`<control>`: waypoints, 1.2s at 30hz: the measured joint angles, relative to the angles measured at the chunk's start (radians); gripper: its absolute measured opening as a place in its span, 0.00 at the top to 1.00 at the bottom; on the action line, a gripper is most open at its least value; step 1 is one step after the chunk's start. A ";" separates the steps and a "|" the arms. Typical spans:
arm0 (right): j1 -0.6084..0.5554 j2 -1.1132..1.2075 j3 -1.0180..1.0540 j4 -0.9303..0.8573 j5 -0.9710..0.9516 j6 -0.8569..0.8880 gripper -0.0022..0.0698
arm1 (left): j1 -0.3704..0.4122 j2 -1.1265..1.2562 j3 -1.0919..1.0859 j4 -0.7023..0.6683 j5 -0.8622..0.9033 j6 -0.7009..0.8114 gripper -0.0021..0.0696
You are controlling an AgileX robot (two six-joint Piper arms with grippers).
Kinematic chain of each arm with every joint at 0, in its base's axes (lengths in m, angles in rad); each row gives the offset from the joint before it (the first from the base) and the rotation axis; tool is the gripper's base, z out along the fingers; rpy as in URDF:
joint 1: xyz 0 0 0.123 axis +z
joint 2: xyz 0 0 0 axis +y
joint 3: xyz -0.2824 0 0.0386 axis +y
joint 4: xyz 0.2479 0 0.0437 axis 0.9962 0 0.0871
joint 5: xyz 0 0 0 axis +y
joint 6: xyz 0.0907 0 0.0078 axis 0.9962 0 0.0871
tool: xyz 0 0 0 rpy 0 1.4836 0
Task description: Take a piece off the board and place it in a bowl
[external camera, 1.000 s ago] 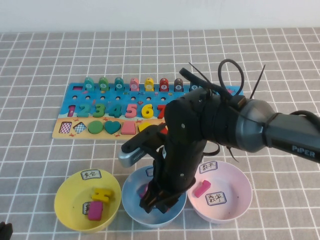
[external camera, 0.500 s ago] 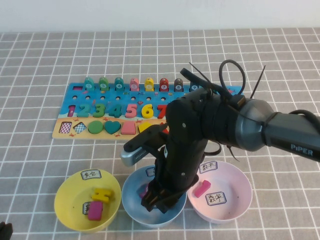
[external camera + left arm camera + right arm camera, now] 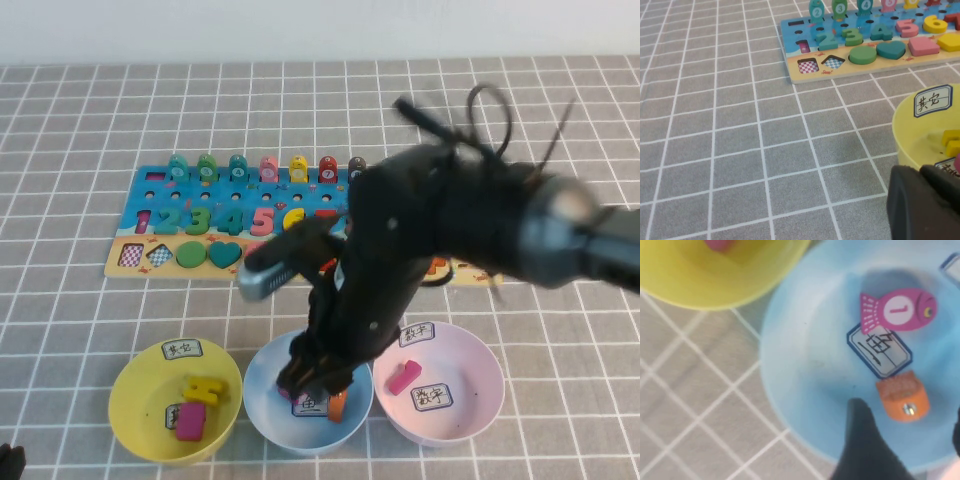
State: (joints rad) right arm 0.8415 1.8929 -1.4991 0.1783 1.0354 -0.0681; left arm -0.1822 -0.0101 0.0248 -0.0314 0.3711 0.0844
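The number board (image 3: pixel 160 258) lies at the far middle of the table, partly hidden by my right arm; it also shows in the left wrist view (image 3: pixel 790 75). My right gripper (image 3: pixel 318 383) hovers over the blue bowl (image 3: pixel 262 400), open and empty. In the right wrist view the gripper (image 3: pixel 910 440) stands above the blue bowl (image 3: pixel 805 390). An orange piece (image 3: pixel 902 397) lies loose in it beside a pink fish piece (image 3: pixel 897 310). The orange piece (image 3: pixel 338 405) shows in the high view too. My left gripper (image 3: pixel 8 460) is parked at the near left corner, shut.
A yellow bowl (image 3: pixel 135 400) left of the blue one holds a yellow piece (image 3: pixel 205 387) and a magenta piece (image 3: pixel 191 421). A pink bowl (image 3: pixel 470 370) on the right holds a pink piece (image 3: pixel 404 378). Several pieces remain on the board.
My right arm has risen from the blue bowl. The orange piece now lies free in the bowl. The left arm has not moved.
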 joint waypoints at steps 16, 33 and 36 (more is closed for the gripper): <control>0.000 -0.254 0.177 0.004 0.152 0.068 0.96 | 0.000 0.000 0.000 0.000 0.000 0.000 0.97; 0.000 -0.969 0.613 0.083 0.082 0.068 0.99 | 0.000 0.000 0.000 0.000 0.000 0.000 0.97; 0.002 -1.051 0.620 0.073 0.122 0.068 0.99 | 0.000 0.000 0.000 0.000 0.000 0.000 0.97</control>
State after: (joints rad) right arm 0.8434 0.8416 -0.8794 0.2518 1.1579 0.0000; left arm -0.1822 -0.0101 0.0248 -0.0314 0.3711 0.0844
